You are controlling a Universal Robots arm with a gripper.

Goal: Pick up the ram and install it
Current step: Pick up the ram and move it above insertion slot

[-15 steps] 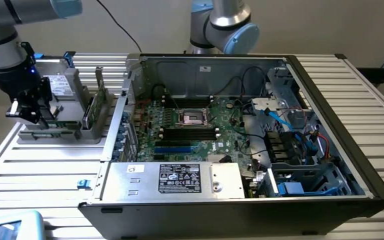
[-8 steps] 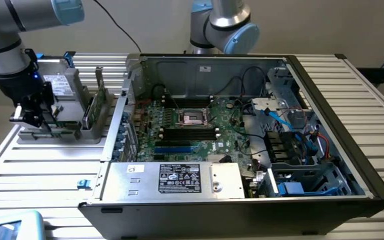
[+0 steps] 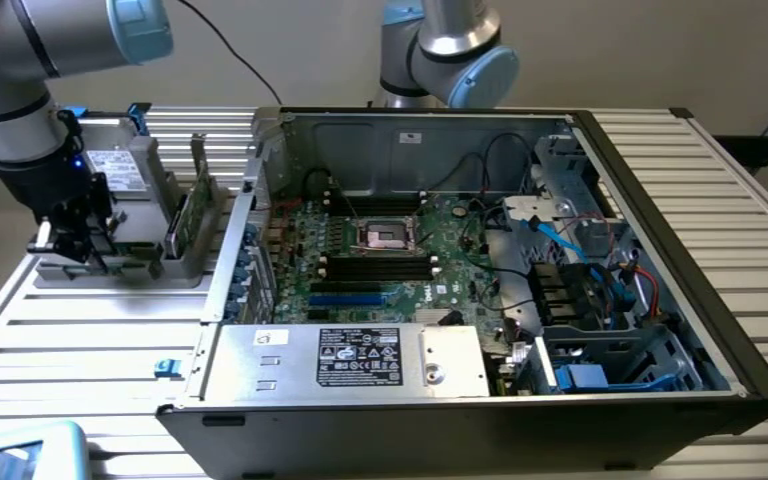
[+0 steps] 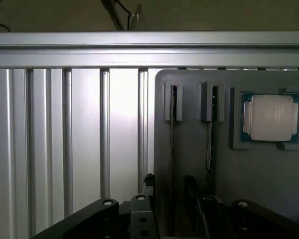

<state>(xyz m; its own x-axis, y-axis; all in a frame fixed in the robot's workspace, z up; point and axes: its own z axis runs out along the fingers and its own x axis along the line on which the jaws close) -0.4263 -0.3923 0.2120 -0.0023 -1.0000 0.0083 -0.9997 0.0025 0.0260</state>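
Wrist view: gripper point(image 4: 169, 194) is wide open, holding nothing. The ram point(image 4: 172, 149) stands on edge in the gray holder point(image 4: 189, 144) right underneath, with its long axis running between the fingers. The holder sits on the exterior view's left of the PC case point(image 3: 691, 255).

Fingers spread wide, the gripper point(image 4: 169, 191) hangs low over a grey holder point(image 4: 269, 179) and straddles the ram point(image 4: 170, 149), which stands edge-on in a narrow slot running straight ahead between the fingertips. A second stick point(image 4: 209, 149) stands in the parallel slot just outside one finger. Beyond it, on that same side, a square silver processor chip point(image 4: 271, 118) lies flat in its recess. On the gripper's other side is the slatted aluminium table point(image 4: 84, 139), with a metal rail point(image 4: 139, 47) crossing ahead.
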